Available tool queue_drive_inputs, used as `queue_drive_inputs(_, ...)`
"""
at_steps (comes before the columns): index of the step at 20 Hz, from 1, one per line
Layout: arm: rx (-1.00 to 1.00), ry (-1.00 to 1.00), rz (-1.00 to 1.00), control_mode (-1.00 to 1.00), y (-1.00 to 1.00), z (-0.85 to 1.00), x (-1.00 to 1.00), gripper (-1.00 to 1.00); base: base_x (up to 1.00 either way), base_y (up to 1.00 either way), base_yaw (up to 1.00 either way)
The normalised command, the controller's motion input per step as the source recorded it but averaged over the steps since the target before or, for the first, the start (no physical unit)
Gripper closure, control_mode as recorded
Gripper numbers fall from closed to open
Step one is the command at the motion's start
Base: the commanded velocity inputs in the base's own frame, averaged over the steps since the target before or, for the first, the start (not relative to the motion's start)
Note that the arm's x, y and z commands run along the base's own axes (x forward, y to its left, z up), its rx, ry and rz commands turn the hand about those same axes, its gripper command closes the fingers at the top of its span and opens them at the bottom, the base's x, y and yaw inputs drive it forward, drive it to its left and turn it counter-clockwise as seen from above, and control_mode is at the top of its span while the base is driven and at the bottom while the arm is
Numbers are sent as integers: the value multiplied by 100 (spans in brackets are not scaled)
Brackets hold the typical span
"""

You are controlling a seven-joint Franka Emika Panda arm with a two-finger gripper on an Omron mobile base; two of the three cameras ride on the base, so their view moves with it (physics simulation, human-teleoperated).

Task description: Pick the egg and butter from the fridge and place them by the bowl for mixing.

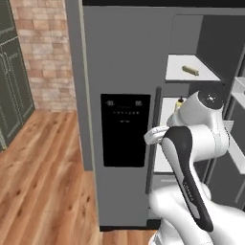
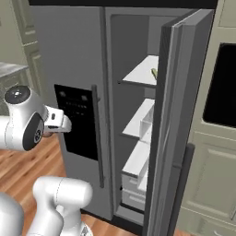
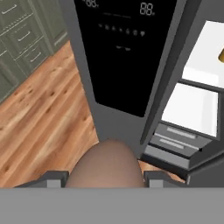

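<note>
wood plank floor (image 1: 43, 162) and a brick wall (image 1: 45, 48) surround the tall grey fridge (image 1: 119, 57). its left door, bearing a glossy black dispenser panel (image 1: 125, 129), is closed just ahead of my hand; the right door (image 2: 173, 138) stands open. flat white shelves (image 2: 143, 69) sit inside. the pale stick of butter (image 1: 190, 70) lies on the upper shelf. my claw (image 3: 107, 177) pinches the smooth, rounded brownish egg (image 3: 107, 166) between both fingertips (image 3: 54, 178), outside the fridge.
</note>
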Motion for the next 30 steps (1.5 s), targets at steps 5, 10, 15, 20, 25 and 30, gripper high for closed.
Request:
queue_drive_inputs(5, 0, 0, 0, 100, 0, 0, 0, 100, -34, 40, 23)
queue_drive_inputs(10, 0, 0, 0, 100, 0, 0, 0, 100, -27, 31, 21)
queue_drive_inputs(15, 0, 0, 0, 100, 0, 0, 0, 100, -39, 41, 22)
queue_drive_inputs(20, 0, 0, 0, 100, 0, 0, 0, 100, -21, 56, 19)
queue_drive_inputs(25, 0, 0, 0, 100, 0, 0, 0, 100, -7, 69, 21)
queue_drive_inputs(30, 0, 0, 0, 100, 0, 0, 0, 100, -5, 74, 29)
